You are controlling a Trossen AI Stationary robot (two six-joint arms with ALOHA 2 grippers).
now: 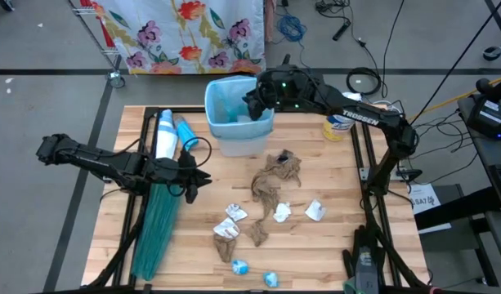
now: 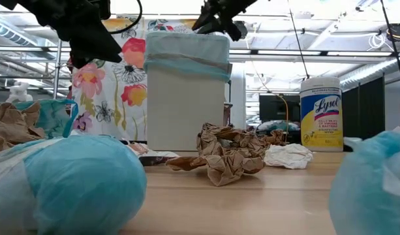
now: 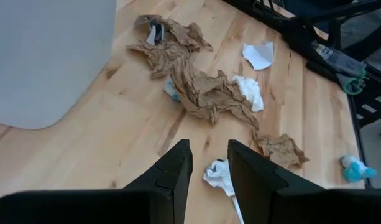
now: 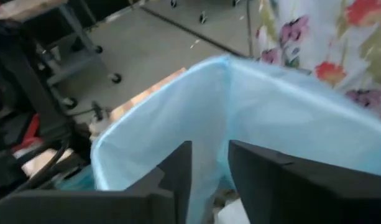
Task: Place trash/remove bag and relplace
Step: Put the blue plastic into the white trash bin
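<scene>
A white bin (image 1: 243, 137) lined with the pale-blue bag (image 4: 283, 106) stands near the table's far edge. My right gripper (image 1: 252, 102) hovers over the bin's mouth, pointing into it, fingers (image 4: 178, 171) a little apart with nothing seen between them. My left gripper (image 1: 203, 177) waits above the table left of the trash, open and empty (image 3: 209, 163). Brown paper towels (image 1: 276, 175), white wads (image 1: 315, 210) and small blue wrappers (image 1: 240, 265) lie scattered on the wood. The teal-green bag (image 1: 156, 229) lies stretched along the table's left side.
A yellow Lysol canister (image 1: 338, 126) stands right of the bin. A white roll (image 1: 164, 135) and a blue one (image 1: 185, 134) lie left of it. Black frame rails run along the table's sides. A floral cloth (image 1: 185, 28) hangs beyond the far edge.
</scene>
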